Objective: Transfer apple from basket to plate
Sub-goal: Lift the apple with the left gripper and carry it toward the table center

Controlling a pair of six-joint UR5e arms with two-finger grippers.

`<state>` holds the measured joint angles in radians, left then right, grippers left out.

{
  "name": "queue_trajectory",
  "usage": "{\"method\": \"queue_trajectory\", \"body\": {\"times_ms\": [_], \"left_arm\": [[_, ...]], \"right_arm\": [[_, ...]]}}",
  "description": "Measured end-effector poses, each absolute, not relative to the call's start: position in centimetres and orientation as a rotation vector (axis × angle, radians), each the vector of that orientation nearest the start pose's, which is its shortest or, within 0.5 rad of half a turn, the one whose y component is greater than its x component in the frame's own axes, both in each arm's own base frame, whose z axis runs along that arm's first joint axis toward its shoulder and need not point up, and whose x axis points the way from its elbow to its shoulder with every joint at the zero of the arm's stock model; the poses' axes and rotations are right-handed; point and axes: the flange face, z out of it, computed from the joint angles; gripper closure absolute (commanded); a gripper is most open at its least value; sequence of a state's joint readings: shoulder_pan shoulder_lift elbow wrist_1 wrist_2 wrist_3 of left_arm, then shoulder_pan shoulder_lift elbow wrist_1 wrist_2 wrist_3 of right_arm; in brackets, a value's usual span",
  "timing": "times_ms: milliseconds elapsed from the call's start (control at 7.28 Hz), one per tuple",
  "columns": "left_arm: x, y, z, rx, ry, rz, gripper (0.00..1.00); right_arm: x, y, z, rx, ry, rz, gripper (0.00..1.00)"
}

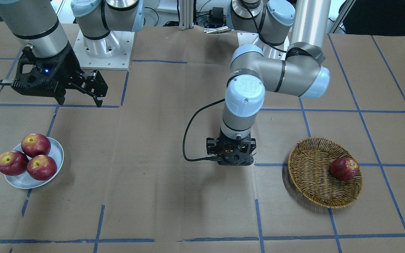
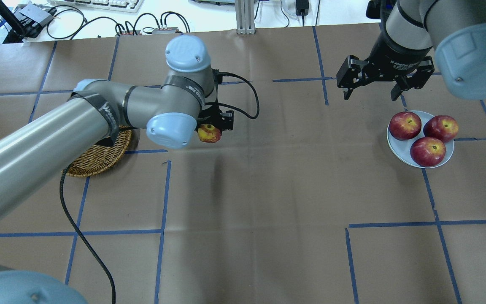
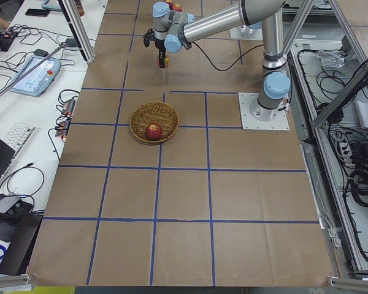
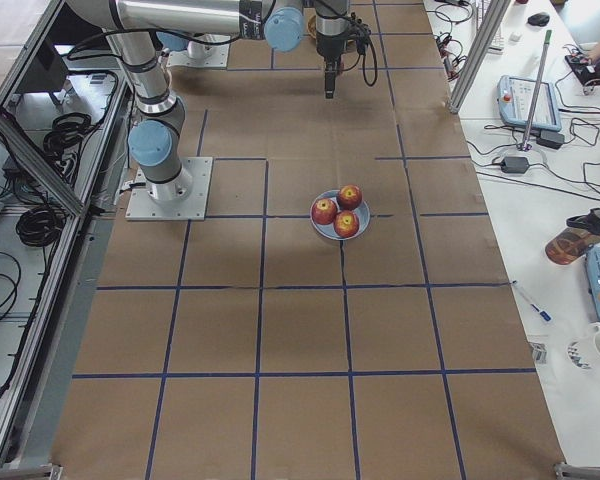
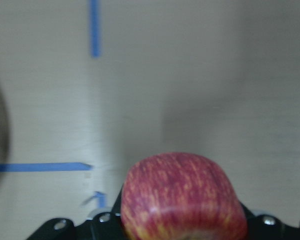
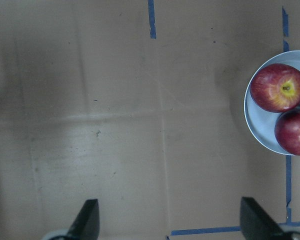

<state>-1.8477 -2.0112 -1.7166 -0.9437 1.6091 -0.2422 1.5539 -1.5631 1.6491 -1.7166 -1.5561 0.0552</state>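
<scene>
My left gripper (image 1: 231,157) is shut on the apple (image 2: 208,134), pinkish-red and streaky with a yellow patch, and holds it above the paper-covered table to the right of the basket (image 2: 99,158). The apple fills the bottom of the left wrist view (image 5: 182,197). The wicker basket (image 1: 311,182) holds one darker red apple (image 1: 344,169). The pale white plate (image 2: 398,150) at the table's other side carries three dark red apples (image 2: 427,151). My right gripper (image 2: 370,96) is open and empty, hovering just short of the plate (image 6: 252,125).
Brown paper with blue tape lines covers the table (image 2: 268,190). The left arm's black cable (image 2: 249,95) loops beside its wrist. Both arm bases (image 1: 104,49) stand at the robot's edge of the table. Cables and keyboards lie beyond the far edge.
</scene>
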Motion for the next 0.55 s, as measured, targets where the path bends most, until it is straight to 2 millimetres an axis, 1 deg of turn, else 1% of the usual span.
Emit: {"method": "queue_trajectory", "body": {"times_ms": [137, 275, 550], "left_arm": [[-31.4, -54.8, 22.1, 0.044, 3.123, -0.102, 0.40], [-32.7, -54.5, 21.4, 0.039, 3.131, -0.113, 0.40], [-34.2, -54.0, 20.2, 0.031, 3.139, -0.112, 0.40]], "right_arm": [[12.6, -50.2, 46.0, 0.112, 3.123, -0.093, 0.00], [12.6, -50.2, 46.0, 0.112, 3.122, -0.093, 0.00], [12.6, -50.2, 46.0, 0.112, 3.122, -0.093, 0.00]]}}
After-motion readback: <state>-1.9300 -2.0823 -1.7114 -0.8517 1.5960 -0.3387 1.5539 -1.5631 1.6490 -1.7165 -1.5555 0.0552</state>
